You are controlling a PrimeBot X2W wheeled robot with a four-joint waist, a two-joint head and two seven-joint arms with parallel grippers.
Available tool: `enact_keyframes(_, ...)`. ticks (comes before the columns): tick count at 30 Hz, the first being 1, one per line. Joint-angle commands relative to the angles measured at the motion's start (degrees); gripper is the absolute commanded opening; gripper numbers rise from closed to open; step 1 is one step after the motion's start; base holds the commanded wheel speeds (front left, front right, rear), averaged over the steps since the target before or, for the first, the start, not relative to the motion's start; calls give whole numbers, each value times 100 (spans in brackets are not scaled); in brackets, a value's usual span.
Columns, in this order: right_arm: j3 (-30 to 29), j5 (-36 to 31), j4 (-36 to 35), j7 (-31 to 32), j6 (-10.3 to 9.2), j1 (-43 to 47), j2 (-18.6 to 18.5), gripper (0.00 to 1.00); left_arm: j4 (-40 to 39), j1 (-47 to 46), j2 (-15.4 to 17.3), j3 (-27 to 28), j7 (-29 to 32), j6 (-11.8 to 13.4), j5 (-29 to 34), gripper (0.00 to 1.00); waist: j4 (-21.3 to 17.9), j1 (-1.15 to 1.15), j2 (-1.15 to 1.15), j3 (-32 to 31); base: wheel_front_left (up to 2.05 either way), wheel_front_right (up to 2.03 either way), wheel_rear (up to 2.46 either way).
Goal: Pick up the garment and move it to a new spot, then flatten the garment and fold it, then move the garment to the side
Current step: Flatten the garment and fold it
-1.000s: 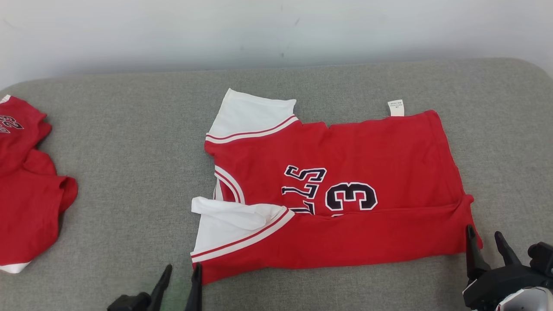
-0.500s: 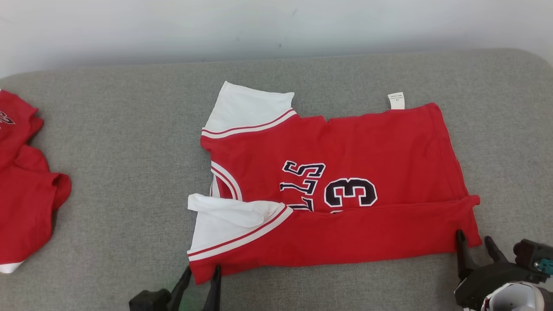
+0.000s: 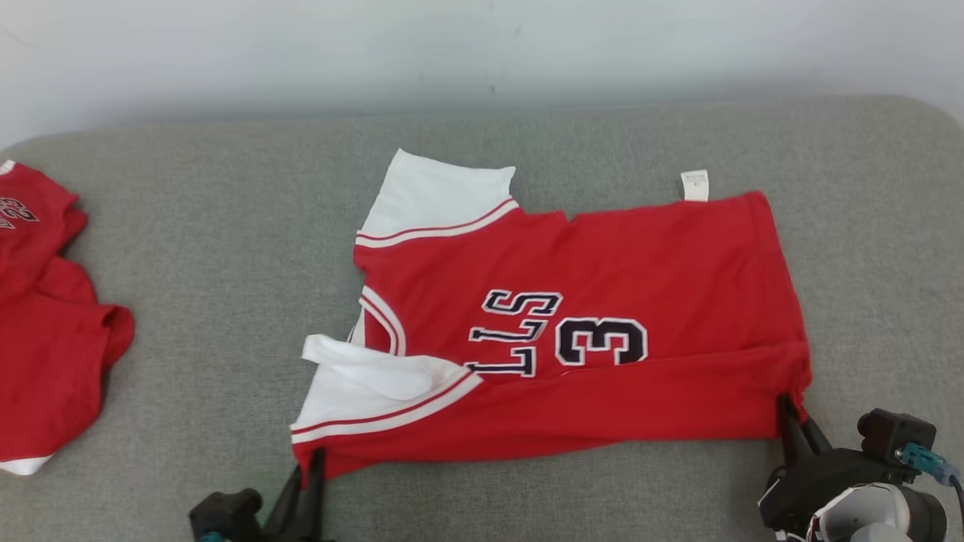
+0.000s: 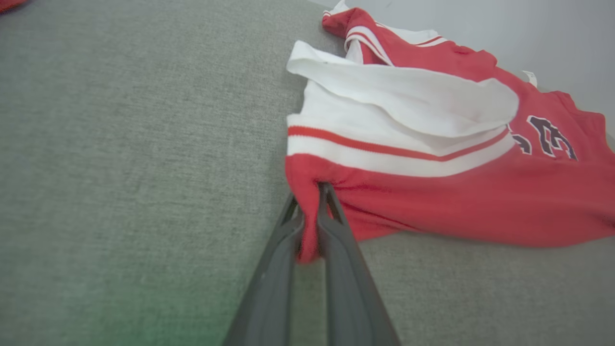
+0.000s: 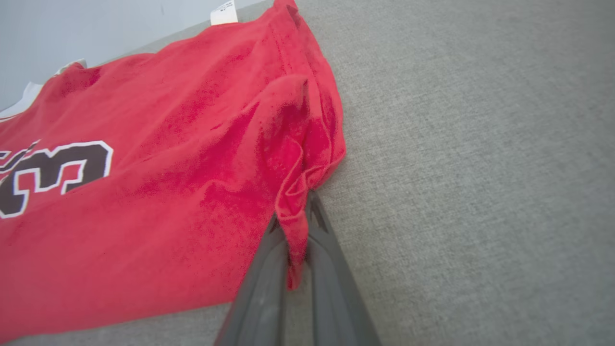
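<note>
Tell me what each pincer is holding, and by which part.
Both hold the red jersey. The left pincer pinches its near edge beside the white sleeve; the right pincer pinches its near hem corner.

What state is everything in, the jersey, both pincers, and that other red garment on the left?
jersey: lying on the grey cushion, near long edge folded over.
left pincer: shut on the jersey's near corner below the white sleeve.
right pincer: shut on the jersey's near hem corner.
other red garment: bunched up at the cushion's left end, untouched.
white label: sticking out past the jersey's far edge.
</note>
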Motion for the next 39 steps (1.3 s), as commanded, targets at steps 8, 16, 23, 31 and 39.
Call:
enact_keyframes(8,265,246,-553,145,-13,481,75,0,-581,545,293,344,-28,202,212,0,239,0,-1,-499,0,0,0)
enact_keyframes(16,-153,328,-1254,476,-13,1523,245,0,-781,1263,75,238,-30,224,71,0,375,0,-1,-686,0,0,0)
enact_keyframes(23,-604,191,-1584,738,-13,1986,408,0,-575,1373,-38,189,-30,138,46,0,335,0,-1,-790,0,0,0)
enact_keyframes(31,-629,124,-1506,856,-13,2047,502,13,-451,1336,-123,244,-31,117,101,34,313,0,-1,-821,0,0,0)
enact_keyframes(39,-622,98,-2014,204,-13,1951,436,100,-1483,1516,-122,681,-30,214,392,100,313,0,-1,-869,0,0,0)
